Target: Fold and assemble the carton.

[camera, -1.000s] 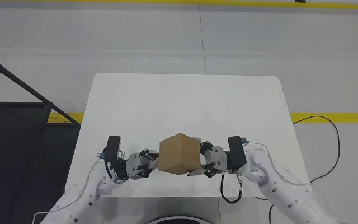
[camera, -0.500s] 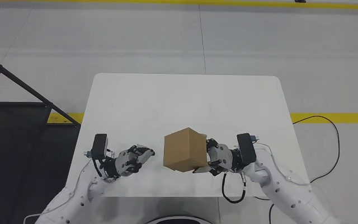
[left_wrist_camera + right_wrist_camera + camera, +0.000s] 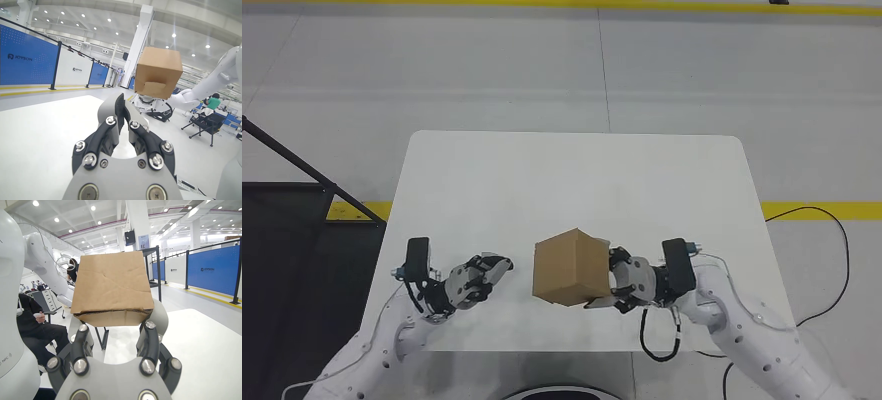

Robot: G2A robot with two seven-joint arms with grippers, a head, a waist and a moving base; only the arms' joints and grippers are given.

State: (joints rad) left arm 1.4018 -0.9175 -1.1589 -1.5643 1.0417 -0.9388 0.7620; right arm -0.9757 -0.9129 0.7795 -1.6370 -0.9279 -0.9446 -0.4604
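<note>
Table point(image 3: 572, 180): white, rounded corners. Its near edge is partly covered by both arms in the top view.

Carton point(image 3: 567, 268): brown, closed into a cube. It sits over the near part of the table, slightly right of centre, and is turned so that one corner points far. In the left wrist view it stands raised above the tabletop, seen against the ceiling. The face towards the left arm shows a tucked tab with a curved cut point(image 3: 154, 88). In the right wrist view the end facing the camera shows a corrugated edge and a flap that does not sit quite flush point(image 3: 111, 312). A crease runs across the upper panel. The underside is hidden in all views, so I cannot tell how that side is closed.

Right gripper point(image 3: 614, 285): at the carton's near-right side, clamped on it. In the right wrist view its fingers point(image 3: 159, 313) straddle the carton's end, one on each side. The fingertips are covered by cardboard, so the exact contact points cannot be seen.

Left gripper point(image 3: 497, 268): left of the carton and apart from it, with bare table between them. Its pads point(image 3: 121, 106) are pressed together with nothing in them. It points towards the tab face.
</note>
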